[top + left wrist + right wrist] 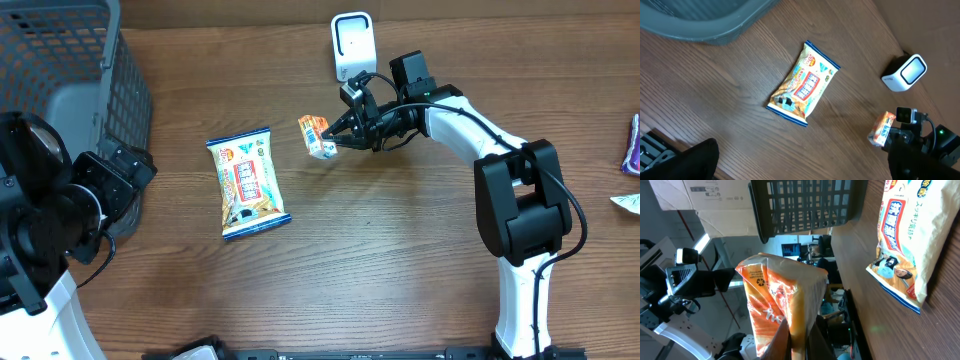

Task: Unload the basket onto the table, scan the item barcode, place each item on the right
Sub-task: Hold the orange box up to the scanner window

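My right gripper (336, 139) is clamped shut on the small orange-and-white foil snack pack (316, 135), pinching one edge seam. The pack is lifted off the brown wooden table (400, 270) and tilted. It sticks out just past my fingertips on the side away from my arm. In my right wrist view it fills the centre, with my fingers on its lower edge. I judge the seam grip is there to leave the printed faces uncovered for reading. I can't tell which face carries the barcode.

The white boxy barcode scanner with a pale, dark-rimmed window (350, 45) stands upright on the table, near the pack but not touching it. The pack hangs in front of the scanner and a bit to one side. I judge this as the presenting step. The next move calls for turning the pack until the code face meets the window.

My left gripper (128, 172) is spread wide and holds nothing. It sits beside the grey plastic mesh basket (60, 60), well apart from the pack. A flat yellow snack bag with blue edges (248, 185) lies on the table between my arms, untouched.
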Robot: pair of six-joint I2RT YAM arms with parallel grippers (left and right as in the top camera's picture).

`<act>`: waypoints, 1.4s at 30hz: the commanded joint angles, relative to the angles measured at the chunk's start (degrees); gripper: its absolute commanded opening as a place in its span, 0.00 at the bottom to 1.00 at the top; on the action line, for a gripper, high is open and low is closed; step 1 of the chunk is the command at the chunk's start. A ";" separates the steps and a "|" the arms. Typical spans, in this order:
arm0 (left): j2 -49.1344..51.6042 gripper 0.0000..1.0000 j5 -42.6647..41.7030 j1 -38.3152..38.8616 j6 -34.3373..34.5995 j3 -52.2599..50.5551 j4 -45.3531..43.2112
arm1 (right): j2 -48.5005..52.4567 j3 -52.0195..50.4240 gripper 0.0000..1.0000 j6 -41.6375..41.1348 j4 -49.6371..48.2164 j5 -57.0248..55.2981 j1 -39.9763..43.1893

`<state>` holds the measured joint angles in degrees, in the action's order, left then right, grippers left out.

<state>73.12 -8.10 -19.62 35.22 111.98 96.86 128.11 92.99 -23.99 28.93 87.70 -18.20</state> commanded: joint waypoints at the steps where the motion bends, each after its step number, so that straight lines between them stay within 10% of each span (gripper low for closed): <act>1: -0.26 1.00 -0.04 -0.35 -0.52 0.11 -0.07 | 0.26 1.22 0.04 0.02 -0.35 1.81 -0.17; 9: -0.26 1.00 -0.04 -0.35 -0.50 0.11 -0.07 | -0.57 4.76 0.04 -7.15 -1.16 -21.46 0.07; 16: -0.26 1.00 -0.04 -0.35 -0.50 0.11 -0.07 | -1.70 24.70 0.04 0.13 16.31 -66.66 0.02; 24: -0.26 1.00 -0.04 -0.35 -0.52 0.11 -0.07 | -0.59 32.74 0.04 40.15 5.84 -116.41 -6.86; 33: -0.26 1.00 -0.04 -0.35 -0.52 0.11 -0.07 | 5.40 32.63 0.04 66.58 -7.30 -117.22 -8.00; 42: -0.26 1.00 -0.04 -0.35 -0.52 0.11 -0.07 | 8.59 32.13 0.04 70.99 -8.24 -107.84 -6.16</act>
<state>73.12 -8.10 -19.62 35.22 111.98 96.86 136.35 124.86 43.99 21.61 -23.53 -24.99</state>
